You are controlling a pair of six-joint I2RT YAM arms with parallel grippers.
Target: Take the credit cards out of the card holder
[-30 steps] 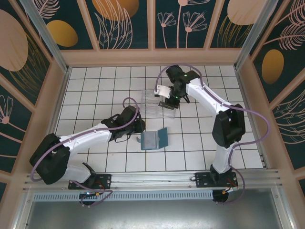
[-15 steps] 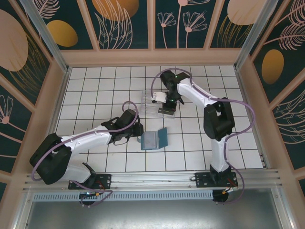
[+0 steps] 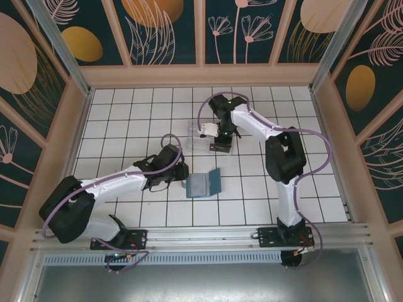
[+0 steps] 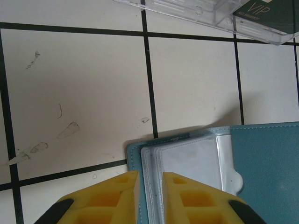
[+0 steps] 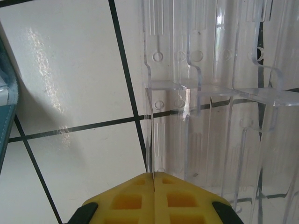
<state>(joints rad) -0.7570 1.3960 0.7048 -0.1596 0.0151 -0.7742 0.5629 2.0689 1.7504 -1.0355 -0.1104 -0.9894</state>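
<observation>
Card holder (image 3: 203,184), teal, is lying open on the tiled table (image 4: 70,84) near its middle, with the right flap tilting up. A greyish card (image 4: 192,163) is sitting inside a clear sleeve (image 4: 229,161) on the lining. A black card (image 4: 273,11) marked VIP is being held by the right gripper over the clear tray (image 5: 210,93), well apart from the holder.

The left gripper (image 4: 150,186) is hanging over the holder's left edge. Its fingers are standing narrowly apart and are not clamping that edge. The right gripper (image 5: 154,184) is hanging over the tray's near wall with its fingers pressing together on the black card.

Risks, as judged:
- If the left gripper is catching only the margin, a pull on the greyish card may be dragging the whole holder across the smooth tiles.
- The raised flap may be falling shut over the sleeve.
- The right fingers, with the black card between them, may be knocking the light tray when they are moving off.

Hard to make out:
- The sleeve stack may be hiding more cards.
- The holder's lower part is being cut off behind the left fingers.
</observation>
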